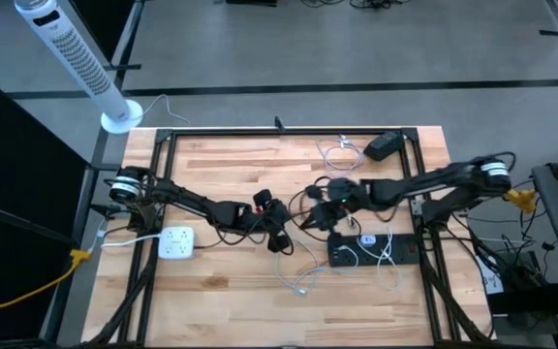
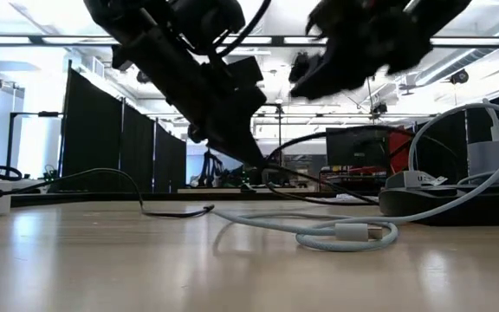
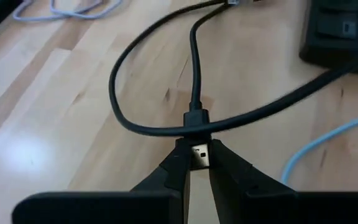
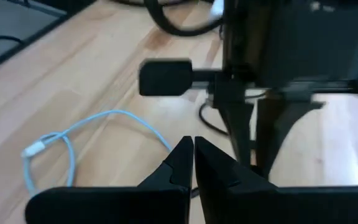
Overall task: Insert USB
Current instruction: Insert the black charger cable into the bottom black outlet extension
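USB plug (image 3: 199,155), its metal end showing, sat pinched between the fingertips of the left gripper (image 3: 197,163), with its black cable (image 3: 194,68) running away from the fingers and looping across the wooden table (image 1: 231,165). In the high view that left gripper (image 1: 277,236) hung over the middle of the table, its arm reaching in from the left edge. The right gripper (image 4: 192,154) had its fingers pressed together on nothing, and hovered close by, just right of the other (image 1: 320,215). Beyond them, a black power strip (image 1: 371,249) lay near the right arm's side, a white outlet block (image 1: 176,242) lay by the left arm, a pale blue cable (image 4: 73,140) curled on the wood, and a black adapter (image 1: 387,146) rested toward the far edge. Judging by this, the plug was picked up and held clear of the table, but not yet aligned with any port; finding the socket and pushing it home remained.
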`<state>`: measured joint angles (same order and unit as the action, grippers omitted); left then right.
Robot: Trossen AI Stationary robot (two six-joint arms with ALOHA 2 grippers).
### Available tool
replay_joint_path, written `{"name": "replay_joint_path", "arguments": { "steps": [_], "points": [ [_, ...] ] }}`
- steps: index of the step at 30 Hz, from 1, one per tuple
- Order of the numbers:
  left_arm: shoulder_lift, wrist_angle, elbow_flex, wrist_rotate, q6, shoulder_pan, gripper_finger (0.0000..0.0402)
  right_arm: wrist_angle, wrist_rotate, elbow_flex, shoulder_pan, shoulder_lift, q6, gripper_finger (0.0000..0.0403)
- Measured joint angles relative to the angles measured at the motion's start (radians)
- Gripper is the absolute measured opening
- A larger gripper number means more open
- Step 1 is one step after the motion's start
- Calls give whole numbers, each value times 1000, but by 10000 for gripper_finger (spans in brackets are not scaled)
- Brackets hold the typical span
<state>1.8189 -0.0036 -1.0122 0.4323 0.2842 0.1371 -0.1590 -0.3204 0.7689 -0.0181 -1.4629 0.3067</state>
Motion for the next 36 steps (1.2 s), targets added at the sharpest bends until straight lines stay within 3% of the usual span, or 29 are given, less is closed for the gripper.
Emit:
{"name": "replay_joint_path", "arguments": {
  "steps": [4,14,18,23,32,36],
  "points": [
    [-3,-41,0,-7,18,2,32,-74,-2,9,4,-104,1,19],
    [-4,-127,13,-7,81,4,32,-115,6,51,12,-258,1,149],
    [-4,-127,13,-6,81,4,32,-108,5,71,35,-312,35,156],
    [-4,-132,14,0,88,3,32,-110,29,94,68,-334,58,137],
    [-4,-174,14,4,131,14,32,-53,570,96,70,-346,7,101],
    [-4,-183,14,4,145,35,32,30,711,95,55,-345,32,91]
  ]
}}
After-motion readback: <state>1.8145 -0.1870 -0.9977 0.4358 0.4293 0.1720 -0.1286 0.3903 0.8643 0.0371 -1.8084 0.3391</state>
